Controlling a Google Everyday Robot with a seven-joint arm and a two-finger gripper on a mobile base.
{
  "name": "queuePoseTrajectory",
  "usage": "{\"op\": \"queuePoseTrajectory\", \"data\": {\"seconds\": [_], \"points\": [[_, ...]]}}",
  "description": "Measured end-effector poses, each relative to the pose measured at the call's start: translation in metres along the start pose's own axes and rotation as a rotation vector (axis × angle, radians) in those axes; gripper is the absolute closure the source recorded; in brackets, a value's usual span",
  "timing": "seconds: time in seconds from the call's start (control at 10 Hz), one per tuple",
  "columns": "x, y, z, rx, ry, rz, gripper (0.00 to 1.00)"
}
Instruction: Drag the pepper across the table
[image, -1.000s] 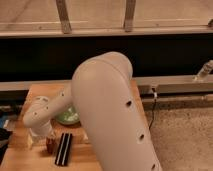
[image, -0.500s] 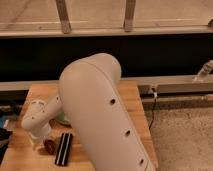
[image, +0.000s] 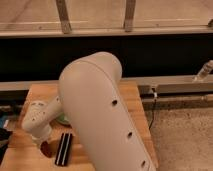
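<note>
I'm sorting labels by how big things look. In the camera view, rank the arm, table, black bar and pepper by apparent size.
1. arm, nearest the camera
2. table
3. black bar
4. pepper, mostly hidden under the gripper

Table (image: 134, 102), end effector (image: 44, 146) above, black bar (image: 63, 148)

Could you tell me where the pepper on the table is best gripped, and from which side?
Probably from above, across the middle of the pepper: it is slim and lies flat on the table. The end effector is right over it, left of the black bar.
</note>
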Motion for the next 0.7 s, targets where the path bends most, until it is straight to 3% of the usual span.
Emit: {"op": "queuePoseTrajectory", "data": {"seconds": [0.3,0.7], "points": [[0.000,0.007,-0.007,-0.040,-0.019,-0.013,1.00],[-0.017,0.036,-0.010,-0.066,-0.030,-0.099,1.00]]}}
